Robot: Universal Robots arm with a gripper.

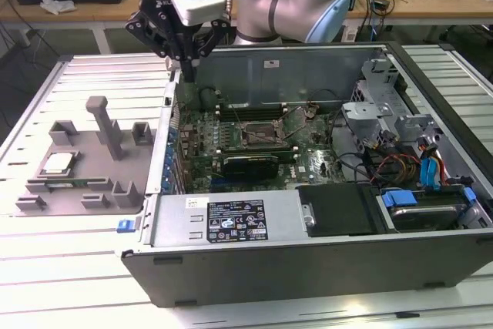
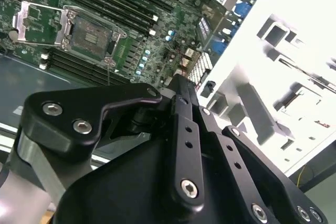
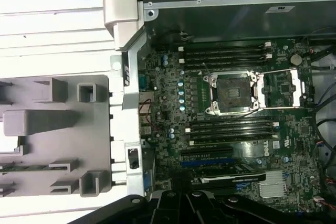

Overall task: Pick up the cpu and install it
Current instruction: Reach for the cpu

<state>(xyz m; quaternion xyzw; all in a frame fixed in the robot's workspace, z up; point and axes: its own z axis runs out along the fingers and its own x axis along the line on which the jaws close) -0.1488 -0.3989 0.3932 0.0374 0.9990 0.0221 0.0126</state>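
The hand [image 1: 187, 75] is hovering over the wall of the open case [image 1: 323, 256] on the exterior view's left, fingers pinched together on nothing. The cpu [image 1: 58, 163] is lying flat in the grey holder [image 1: 88, 156] on the counter [image 1: 77, 267], well apart from the hand. The socket [image 1: 258, 130] is sitting open on the board. I'm reading that chip as light, stiff, slick on top and fragile underneath, so it's asking for a gentle grip across two opposite edges, kept level.
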